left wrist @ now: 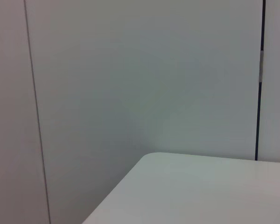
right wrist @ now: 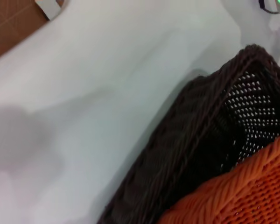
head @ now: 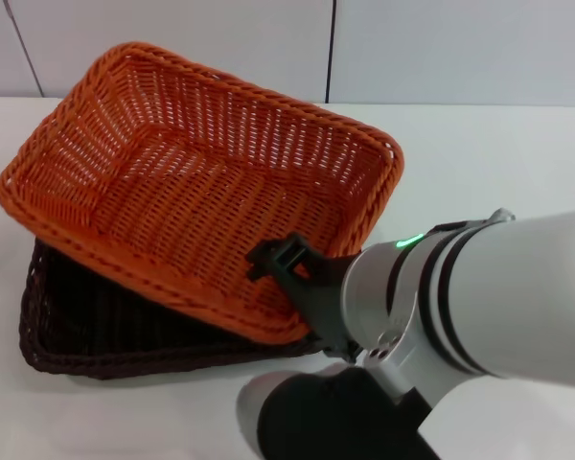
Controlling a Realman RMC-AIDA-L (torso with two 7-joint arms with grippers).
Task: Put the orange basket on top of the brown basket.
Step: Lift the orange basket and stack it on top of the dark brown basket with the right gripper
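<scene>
The orange basket [head: 192, 182] lies askew and tilted over the brown basket [head: 86, 326], covering most of it; only the brown basket's near left part shows. My right gripper [head: 280, 273] is at the orange basket's near right rim, shut on it, with one black finger [head: 273, 257] inside the rim and the other hidden below. The right wrist view shows the orange basket's rim [right wrist: 242, 196] just above the brown basket's wall [right wrist: 196, 140]. My left gripper is out of view.
Both baskets stand on a white table [head: 498, 163] with a pale panelled wall [head: 412, 48] behind. The left wrist view shows only a table corner [left wrist: 200, 191] and the wall. My right arm's body fills the near right of the head view.
</scene>
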